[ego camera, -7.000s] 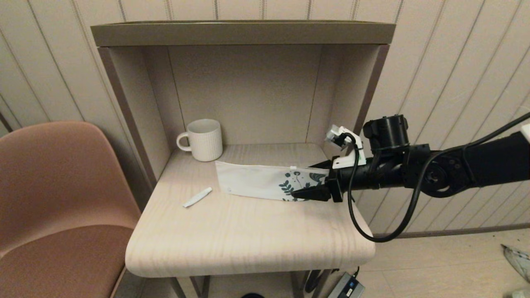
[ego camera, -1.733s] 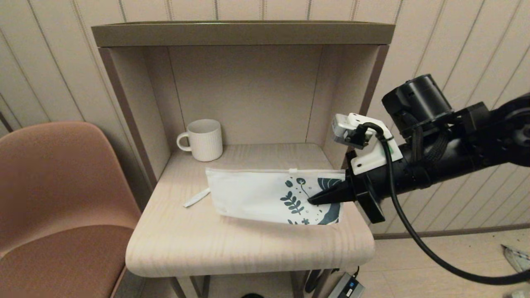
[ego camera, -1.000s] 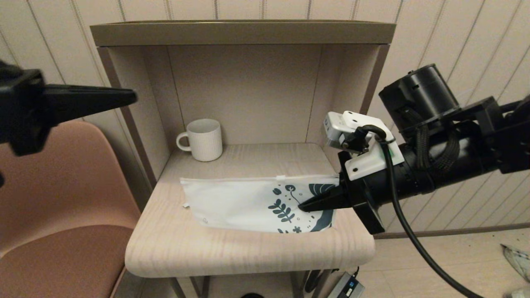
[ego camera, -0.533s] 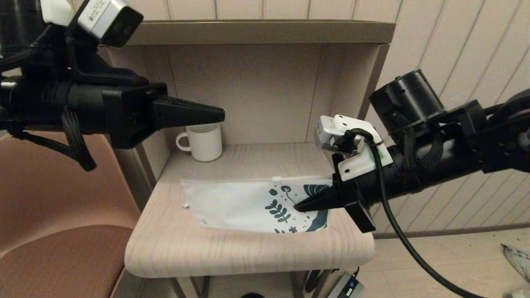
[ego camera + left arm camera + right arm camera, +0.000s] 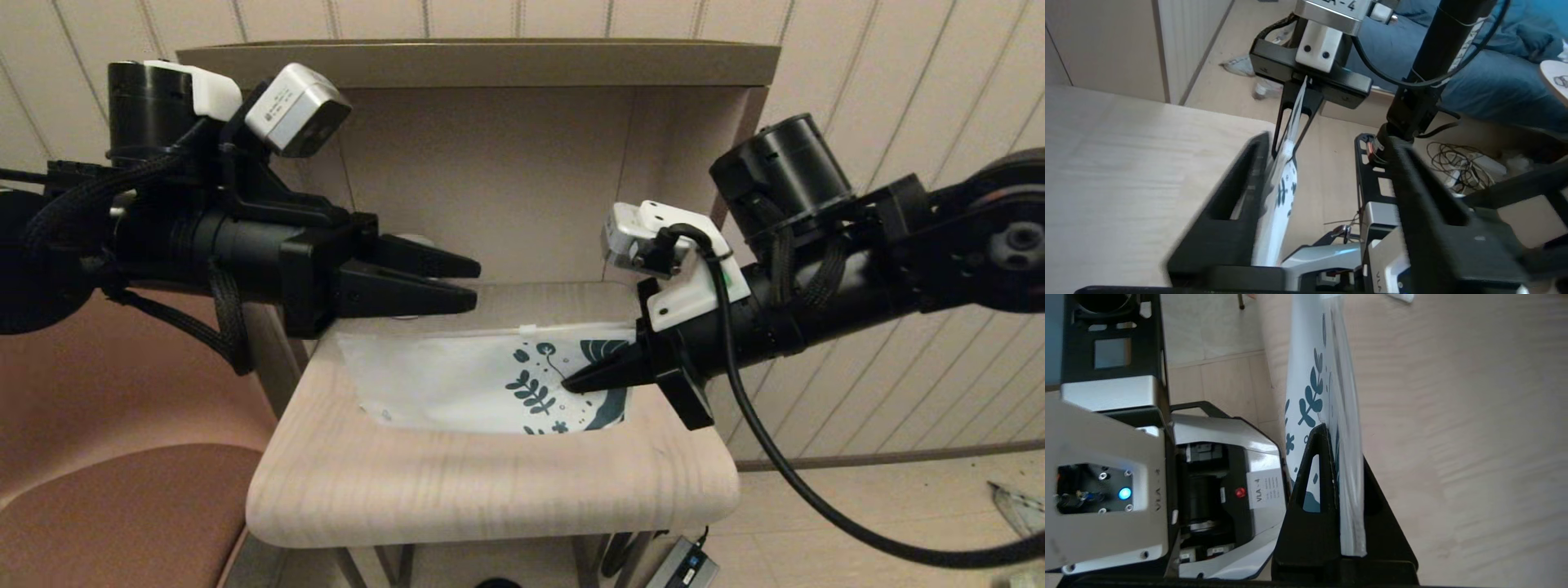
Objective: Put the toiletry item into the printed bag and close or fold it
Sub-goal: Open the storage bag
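Observation:
My right gripper [image 5: 571, 382] is shut on the leaf-printed end of the printed bag [image 5: 473, 380] and holds it upright on its long edge over the table, the slider [image 5: 529, 329] on top. In the right wrist view the bag [image 5: 1327, 375] runs away from the shut right gripper [image 5: 1337, 435]. My left gripper [image 5: 476, 283] is open and hovers just above the bag's plain end. In the left wrist view the bag [image 5: 1282, 196] shows edge-on between the fingers of the left gripper [image 5: 1327, 141], close to one finger. The toiletry item is hidden in the head view. A small white tip [image 5: 1401, 297] lies beyond the bag.
The light wood table [image 5: 490, 490] sits under a shelf hutch [image 5: 490, 61] with side walls close to both arms. A brown chair [image 5: 122, 408] stands to the left. The left gripper hides the mug at the back left.
The left arm has swung in from the left and now reaches over the bag's plain end. The right gripper has carried the upright bag a little further left.

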Available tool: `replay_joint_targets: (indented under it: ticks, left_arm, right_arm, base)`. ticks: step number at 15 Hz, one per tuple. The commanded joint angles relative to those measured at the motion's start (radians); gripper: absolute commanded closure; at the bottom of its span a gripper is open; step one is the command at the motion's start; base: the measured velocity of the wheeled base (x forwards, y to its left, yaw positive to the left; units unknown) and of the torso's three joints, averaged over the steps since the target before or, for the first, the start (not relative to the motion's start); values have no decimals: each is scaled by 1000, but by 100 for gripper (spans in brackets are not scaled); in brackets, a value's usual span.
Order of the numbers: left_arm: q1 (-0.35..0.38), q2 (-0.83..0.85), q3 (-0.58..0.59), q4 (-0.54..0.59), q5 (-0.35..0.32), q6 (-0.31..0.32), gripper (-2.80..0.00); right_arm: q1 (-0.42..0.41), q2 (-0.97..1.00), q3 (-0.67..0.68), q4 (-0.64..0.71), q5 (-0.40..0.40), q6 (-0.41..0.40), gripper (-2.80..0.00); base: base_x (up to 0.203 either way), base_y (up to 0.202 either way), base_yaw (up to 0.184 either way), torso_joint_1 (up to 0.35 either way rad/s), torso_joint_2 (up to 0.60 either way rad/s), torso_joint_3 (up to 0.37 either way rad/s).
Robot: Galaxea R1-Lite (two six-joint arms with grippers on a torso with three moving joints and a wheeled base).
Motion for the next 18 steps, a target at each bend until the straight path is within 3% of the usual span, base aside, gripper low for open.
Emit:
replay_joint_targets:
  ticks: [1,7,10,13,16,18]
  left_arm:
    - [-1,53,-23,-2,-6,2,-280]
    - [-32,126,-36,-75,-9,16,-280]
    - [-30,125,-32,-70,-15,157,-280]
    - [-30,135,-13,-66,-13,204,-280]
    - [-28,130,-38,-20,-4,212,-280]
    - [-23,115,-88,78,11,215,-280]
  right_arm:
    - [1,41,-24,3,3,-3,0]
    - [-1,65,-62,35,11,0,0]
    - [-1,80,-62,36,11,0,0]
    - [-1,78,-80,40,12,1,0]
    - [1,73,-127,115,11,0,0]
    - [1,73,-142,119,11,0,0]
  base:
    - [0,0,0,0,0,0]
    - [0,0,0,0,0,0]
    - [0,0,0,0,0,0]
    - [0,0,0,0,0,0]
    - [0,0,0,0,0,0]
    - [0,0,0,0,0,0]
